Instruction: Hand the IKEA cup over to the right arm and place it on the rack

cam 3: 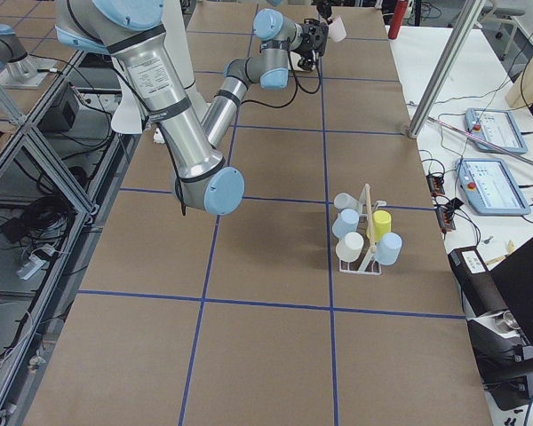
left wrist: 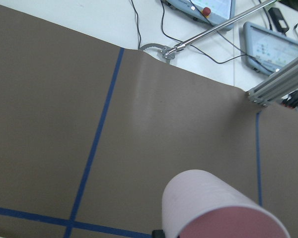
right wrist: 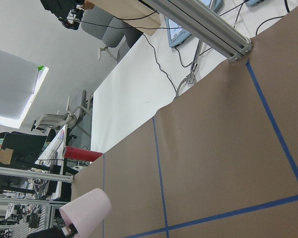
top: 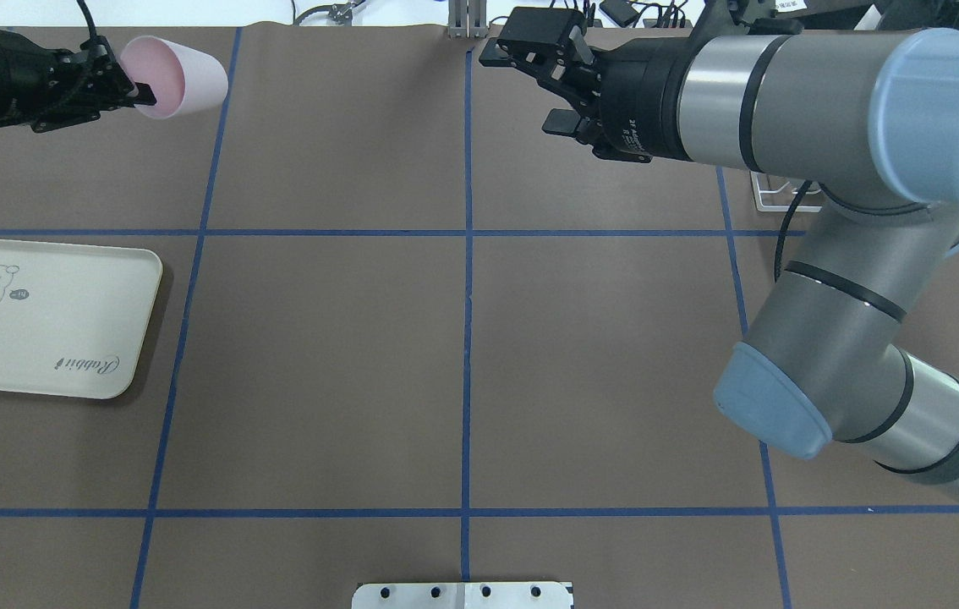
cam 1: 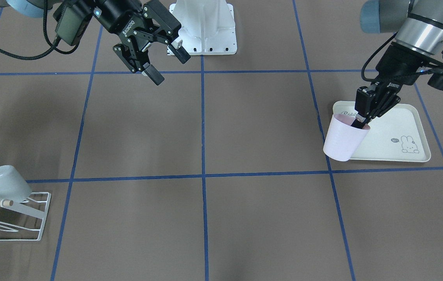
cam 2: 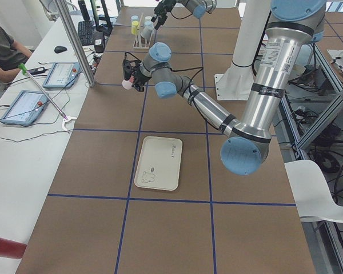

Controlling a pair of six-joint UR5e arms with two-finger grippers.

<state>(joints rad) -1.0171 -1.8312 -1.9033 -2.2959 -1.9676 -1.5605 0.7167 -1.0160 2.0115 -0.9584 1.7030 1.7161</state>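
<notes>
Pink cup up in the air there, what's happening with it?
The left end effector is shut on the pink cup, pinching its rim and holding it tilted above the table. The right end effector is open and raised, well apart from the cup, so no handover has happened yet. The rack on the right arm's side already holds other cups.

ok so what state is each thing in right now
pink cup, held off the table, tilted
left gripper, shut on the pink cup's rim
right gripper, open, empty, in the air
tray, flat on the table, empty
rack, standing on the table, several cups on it
</notes>
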